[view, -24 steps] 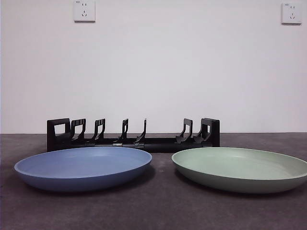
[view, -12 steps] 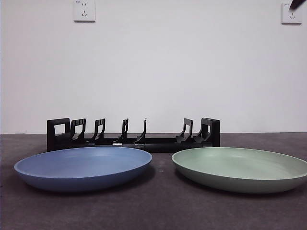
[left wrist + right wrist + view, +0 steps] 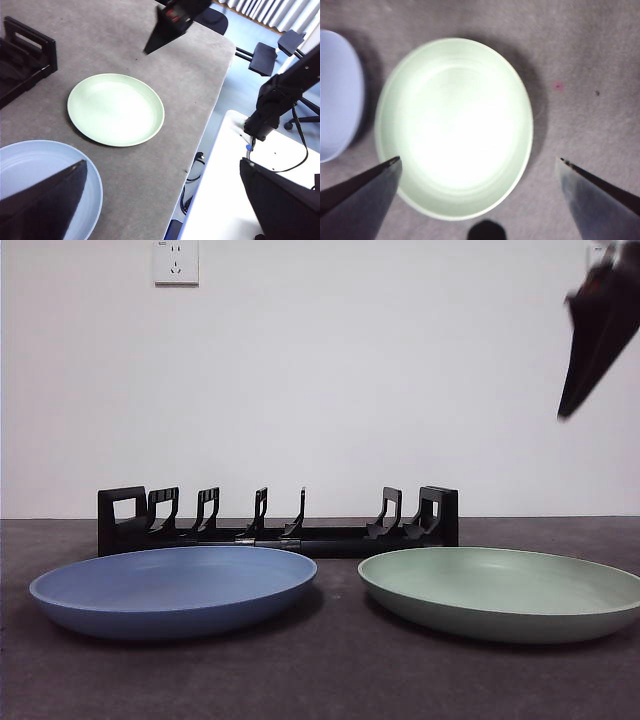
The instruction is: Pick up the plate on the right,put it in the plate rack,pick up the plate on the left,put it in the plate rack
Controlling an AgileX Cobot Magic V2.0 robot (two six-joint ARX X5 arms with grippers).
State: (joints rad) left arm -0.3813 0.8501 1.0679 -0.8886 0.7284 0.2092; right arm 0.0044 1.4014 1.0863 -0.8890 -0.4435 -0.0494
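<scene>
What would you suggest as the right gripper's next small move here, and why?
Probably lower the right gripper toward the near rim of the green plate. It hangs high above that plate with its jaws wide open and empty, and both that plate and the blue plate lie flat on the table in front of the plate rack, whose slots hold nothing. The left gripper waits.

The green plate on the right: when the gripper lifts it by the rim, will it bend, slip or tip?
The green plate looks rigid and probably won't bend. Its smooth, sloped rim could slip between the jaws. It is wide and shallow, so a grip at one edge by the right gripper would likely let it droop.
</scene>
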